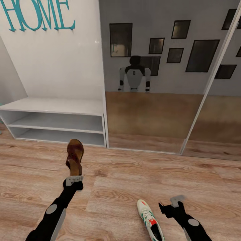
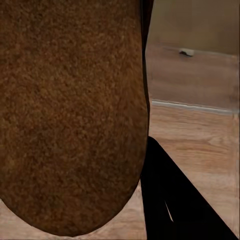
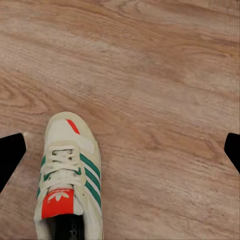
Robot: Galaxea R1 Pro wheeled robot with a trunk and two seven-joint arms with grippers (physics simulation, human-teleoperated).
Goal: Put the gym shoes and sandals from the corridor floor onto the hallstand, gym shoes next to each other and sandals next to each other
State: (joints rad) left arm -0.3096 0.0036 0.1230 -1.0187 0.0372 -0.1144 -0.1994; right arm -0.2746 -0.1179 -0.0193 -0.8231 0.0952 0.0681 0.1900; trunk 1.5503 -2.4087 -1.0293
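A brown sandal (image 1: 75,156) with a tan footbed stands up from my left gripper (image 1: 74,180), which is shut on its heel end above the corridor floor (image 1: 120,187). In the left wrist view the sandal (image 2: 70,115) is very close, with one dark finger (image 2: 175,205) beside it. A white gym shoe (image 1: 150,221) with green stripes and a red tongue patch lies on the floor at the front right. My right gripper (image 1: 170,203) hovers open just right of it. In the right wrist view the gym shoe (image 3: 67,180) lies near one side of the open right gripper (image 3: 120,150). The hallstand is in view at the back left.
A plain low white bench (image 1: 57,106) with two open shelves stands at the back left under teal "HOME" letters (image 1: 36,15). To its right, mirrored sliding doors (image 1: 150,100) reflect the robot and framed pictures. Bare wood floor lies between the bench and me.
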